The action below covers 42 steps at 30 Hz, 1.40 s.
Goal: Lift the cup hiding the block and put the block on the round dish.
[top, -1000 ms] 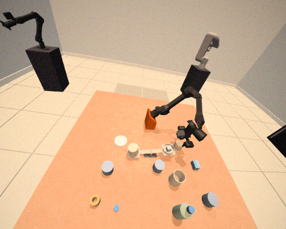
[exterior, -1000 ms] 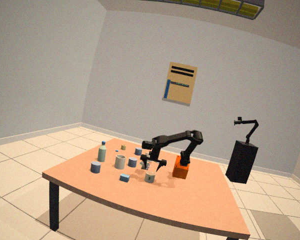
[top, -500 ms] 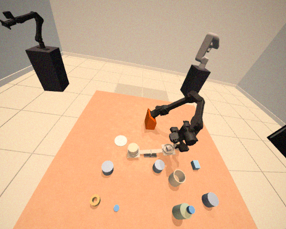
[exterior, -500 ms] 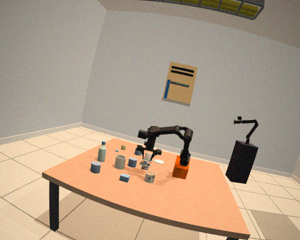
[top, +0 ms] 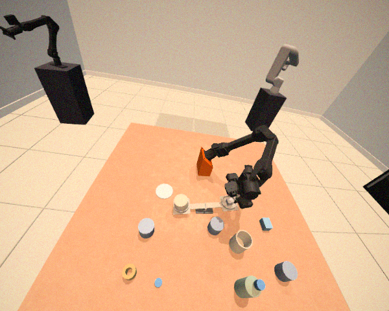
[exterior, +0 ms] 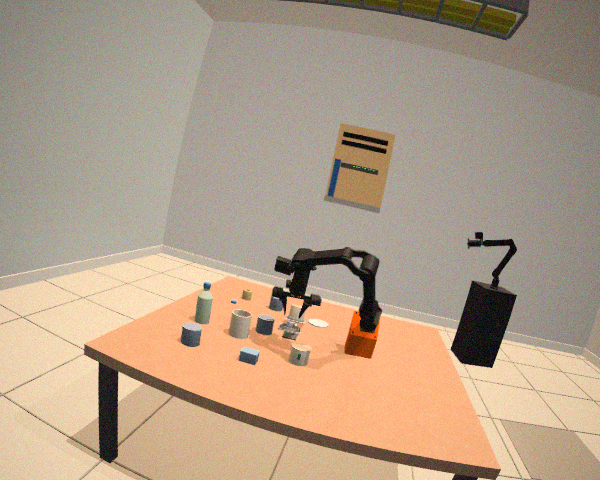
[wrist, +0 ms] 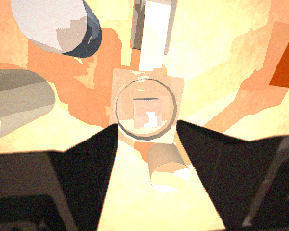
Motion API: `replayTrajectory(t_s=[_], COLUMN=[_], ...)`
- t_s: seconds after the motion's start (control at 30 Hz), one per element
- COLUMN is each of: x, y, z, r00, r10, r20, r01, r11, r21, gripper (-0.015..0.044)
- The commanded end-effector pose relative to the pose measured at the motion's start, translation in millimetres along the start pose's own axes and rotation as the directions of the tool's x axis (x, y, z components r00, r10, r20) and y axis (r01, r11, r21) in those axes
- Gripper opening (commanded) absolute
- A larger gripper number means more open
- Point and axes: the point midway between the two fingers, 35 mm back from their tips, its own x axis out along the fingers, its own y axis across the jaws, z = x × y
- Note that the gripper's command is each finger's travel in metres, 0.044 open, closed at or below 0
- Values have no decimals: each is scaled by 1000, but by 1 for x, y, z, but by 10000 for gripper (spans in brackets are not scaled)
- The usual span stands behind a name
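— What do we see toward the near edge of the mat?
— A yellow ring (top: 129, 271), a small blue disc (top: 158, 282) and a green bottle with a blue cap (top: 248, 286) standing upright
— And farther right?
— A light blue block (top: 266, 223), with an open beige cylinder (top: 240, 241) nearby
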Motion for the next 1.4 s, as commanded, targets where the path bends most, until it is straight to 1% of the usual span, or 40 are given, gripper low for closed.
replayTrajectory(t_s=[0.0,0.83,0.97,1.23,1.37], x=[7,43,43,43,35], y=[-2,-2,-2,-2,-1], z=[1,0,0,0,1], r00=[1000,1000,1000,1000,1000], r10=[-8,-8,-8,-8,-8], r20=[-9,-11,-11,-11,-9], r01=[8,8,8,8,8], r11=[1000,1000,1000,1000,1000], r21=[11,11,11,11,11], gripper=[260,260,155,102,0])
